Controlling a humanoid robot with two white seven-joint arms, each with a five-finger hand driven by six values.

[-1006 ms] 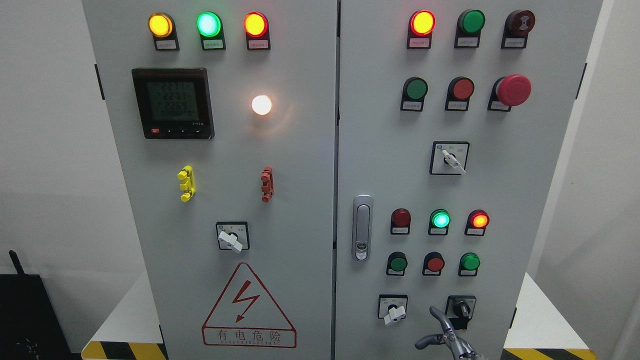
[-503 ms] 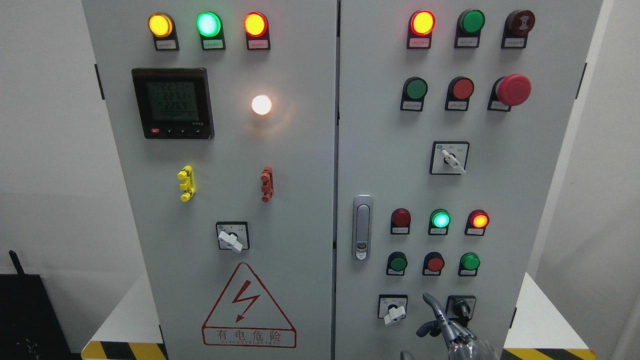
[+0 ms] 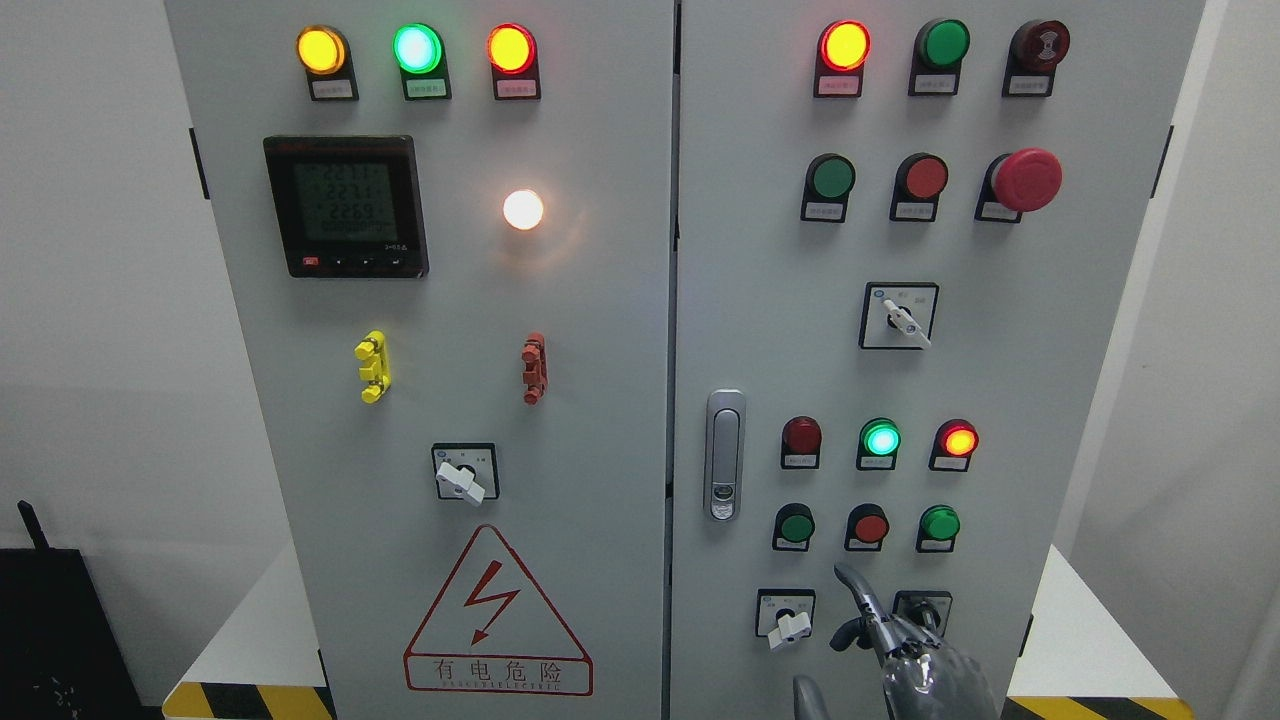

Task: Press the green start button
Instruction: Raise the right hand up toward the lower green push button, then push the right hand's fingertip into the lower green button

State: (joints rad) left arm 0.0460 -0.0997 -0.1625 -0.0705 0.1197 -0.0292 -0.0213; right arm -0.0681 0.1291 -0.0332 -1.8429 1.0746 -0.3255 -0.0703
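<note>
At the lower right of the frame the right hand (image 3: pixel 905 650) points one finger (image 3: pixel 855 585) up at the cabinet (image 3: pixel 560 300), its other fingers curled and holding nothing. The fingertip sits just below the red button (image 3: pixel 870 527), between two selector switches (image 3: pixel 787 612). Green buttons (image 3: pixel 796 526) flank that red one, left and right (image 3: pixel 939 523). Above them a green lamp (image 3: pixel 881 439) glows. Another green button (image 3: pixel 831 178) sits upper right.

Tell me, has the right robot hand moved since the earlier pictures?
Yes. The right robot hand rose, its extended finger now nearer the round red push button.
</note>
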